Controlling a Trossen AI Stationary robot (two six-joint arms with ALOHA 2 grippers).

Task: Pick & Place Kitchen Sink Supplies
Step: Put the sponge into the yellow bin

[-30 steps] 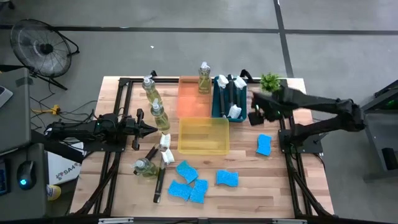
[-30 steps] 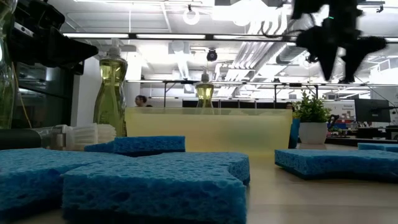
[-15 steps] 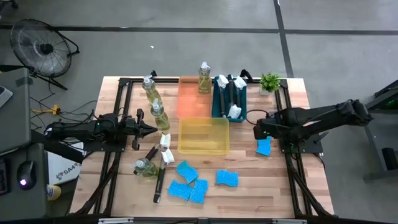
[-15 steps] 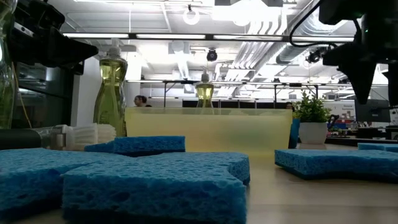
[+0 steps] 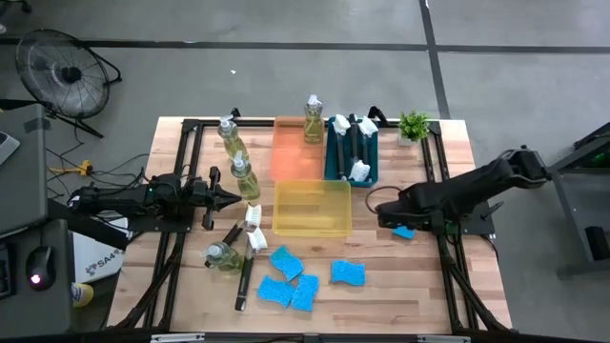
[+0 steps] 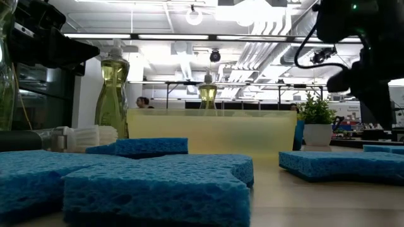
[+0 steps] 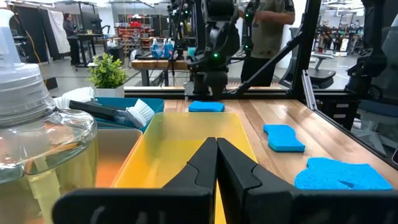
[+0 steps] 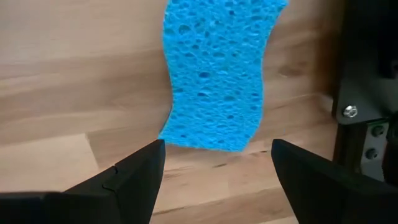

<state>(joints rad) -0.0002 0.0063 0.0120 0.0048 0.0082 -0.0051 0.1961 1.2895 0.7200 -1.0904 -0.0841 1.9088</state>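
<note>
Two spread right fingers frame the blue sponge just beyond.

A work surface seen from above. Three trays sit mid-surface: two side by side at the far edge, one in front of them. A soap bottle stands in the far left tray; dish brushes lie in the far right tray. A potted plant stands right of the trays. Two more bottles stand left of them. Near the front are an upright bottle, brushes and four sponges. The right claw hangs over a lone sponge at right; the left claw rests at left.
</note>
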